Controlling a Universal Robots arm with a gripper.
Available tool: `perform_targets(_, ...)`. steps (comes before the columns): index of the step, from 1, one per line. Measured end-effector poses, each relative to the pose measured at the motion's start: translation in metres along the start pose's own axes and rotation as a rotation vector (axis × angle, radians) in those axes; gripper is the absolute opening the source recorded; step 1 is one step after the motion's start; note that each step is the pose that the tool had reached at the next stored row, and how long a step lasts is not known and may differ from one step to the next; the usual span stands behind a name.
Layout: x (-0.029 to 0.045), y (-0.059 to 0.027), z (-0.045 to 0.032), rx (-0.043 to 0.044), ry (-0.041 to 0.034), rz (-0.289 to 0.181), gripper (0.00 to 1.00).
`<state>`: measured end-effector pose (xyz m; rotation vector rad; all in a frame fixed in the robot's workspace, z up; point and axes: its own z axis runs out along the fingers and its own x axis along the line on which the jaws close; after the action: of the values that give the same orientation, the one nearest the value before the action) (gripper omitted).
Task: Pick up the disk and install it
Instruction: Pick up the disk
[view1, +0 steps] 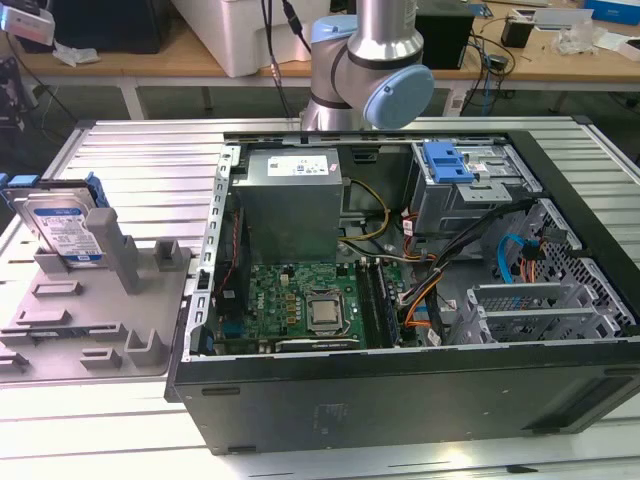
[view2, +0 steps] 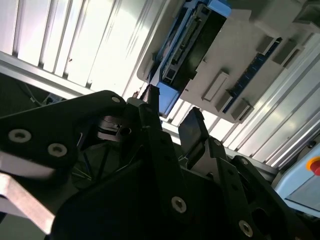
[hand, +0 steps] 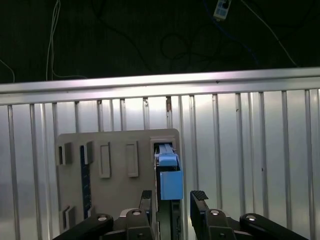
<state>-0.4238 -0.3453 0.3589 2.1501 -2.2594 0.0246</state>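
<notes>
Ribbed aluminium tabletop (view1: 130, 140) carries an open computer case (view1: 400, 400) at the exterior view's right and a grey moulded holder (view1: 150, 300) at its left. Workbenches with loose cables stand on the far side, behind the arm (view1: 375, 60).

The disk (view1: 62, 225) stands on edge in a slot at the holder's far left corner, leaning slightly, well apart from the case. It is a flat silver drive with a white-and-blue label facing the camera and a blue plastic bracket along its edges. In the first wrist view it shows edge-on, a thin dark slab (hand: 167, 172) with the blue bracket end nearest the camera.

The gripper (hand: 172, 197) is part open and holds nothing. Its two black fingers (hand: 146, 196) sit either side of the line of the disk but clear of it, with open space between them and the bracket.

I judge the work to be at the approach for the pick-up, with the disk not yet touched. The grasp calls for keeping the fingers square to the disk's thin edge, so they close on its flat faces and not on the holder's slot walls. Inside the case, the drive cage (view1: 470, 195) with its blue latch (view1: 447, 160) sits at the far right.
</notes>
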Motion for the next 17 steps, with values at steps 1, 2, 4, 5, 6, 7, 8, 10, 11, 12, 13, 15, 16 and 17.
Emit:
perform_targets(1,-0.0001,0.0001,0.0013,0.0001,0.0,0.0,0.44)
perform_targets(2,-0.0001,0.0002,0.0024,0.0001,0.0,0.0,0.44)
perform_targets(4,-0.0002,0.0003,0.0048,0.0001,-0.0001,0.0,0.44)
perform_targets(5,-0.0002,0.0004,0.0059,0.0002,0.0,0.0,0.44)
perform_targets(6,-0.0002,0.0006,0.0073,0.0001,0.0,0.0,0.44)
perform_targets(7,-0.0002,0.0007,0.0082,0.0001,0.0,0.0,0.44)
perform_targets(8,-0.0002,0.0007,0.009,0.0001,0.0,0.0,0.44)
perform_targets(10,-0.0003,0.0009,0.0111,0.0,0.0,0.0,0.44)
perform_targets(11,-0.0003,0.001,0.0119,0.0001,0.0,0.0,0.44)
perform_targets(12,-0.0003,0.0011,0.0127,0.0001,0.0,0.0,0.44)
perform_targets(13,-0.0004,0.0013,0.0138,0.0001,0.0,0.0,0.44)
perform_targets(15,-0.0004,0.0019,0.0157,0.0001,0.0,0.0,0.44)
perform_targets(16,-0.0004,0.0021,0.0166,0.0001,0.0,0.0,0.44)
perform_targets(17,-0.0004,0.0024,0.018,0.0001,0.0,0.0,0.44)
